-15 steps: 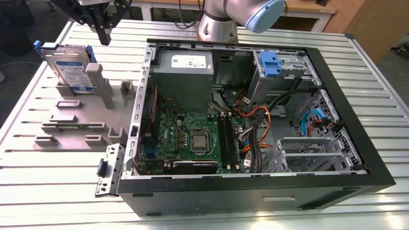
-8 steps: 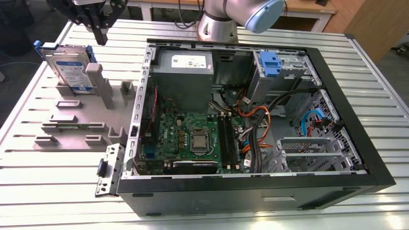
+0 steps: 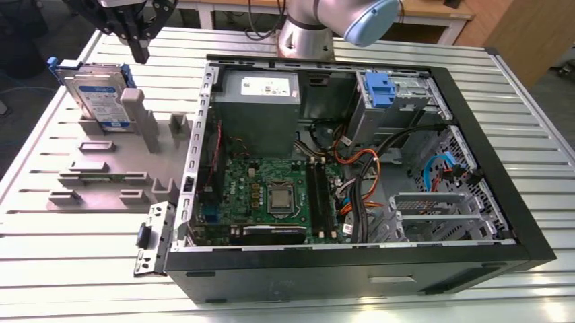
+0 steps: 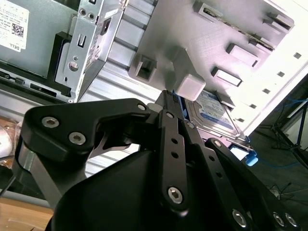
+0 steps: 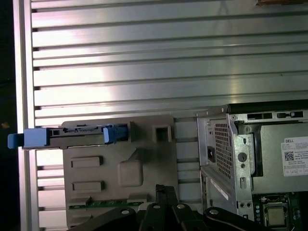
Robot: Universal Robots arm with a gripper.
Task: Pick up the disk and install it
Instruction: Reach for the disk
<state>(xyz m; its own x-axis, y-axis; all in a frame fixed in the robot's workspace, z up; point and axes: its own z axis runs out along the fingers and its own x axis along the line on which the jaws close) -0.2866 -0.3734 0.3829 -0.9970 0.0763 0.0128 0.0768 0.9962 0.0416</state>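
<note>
Aluminium slats form the desk (image 3: pixel 72 269). Most of it, toward the exterior view's right, is taken up by an open black computer case (image 3: pixel 359 261) lying with its side off. Inside the case a green motherboard (image 3: pixel 269 192) lies in the middle, and a grey power supply box (image 3: pixel 260 101) with a white sticker sits at the far end. Orange and black cables (image 3: pixel 359 168) run beside the board. A metal drive cage with a blue latch (image 3: pixel 379 91) fills the far corner on the exterior view's right.

Between the case and the desk's edge on the exterior view's left lies a grey fixture plate (image 3: pixel 108 168) with raised blocks and slots.

The disk (image 3: pixel 97 97) stands on edge in a slot at the far end of that plate, near the desk's far corner on the exterior view's left. It leans a little, and its white and blue label and blue side rails are showing. A grey upright post (image 3: pixel 133 111) rises just beside it on the case side, between the disk and the case wall.

The silver arm (image 3: pixel 306 33) rises at the desk's far edge behind the case. Its black gripper (image 3: pixel 141 57) hangs above the post and the disk's top corner, apart from both. In both wrist views the gripper (image 4: pixel 167 95) (image 5: pixel 164 190) has its fingers drawn together with nothing between them, and the disk (image 4: pixel 214 113) (image 5: pixel 79 137) sits beyond the tips in its slot.
</note>
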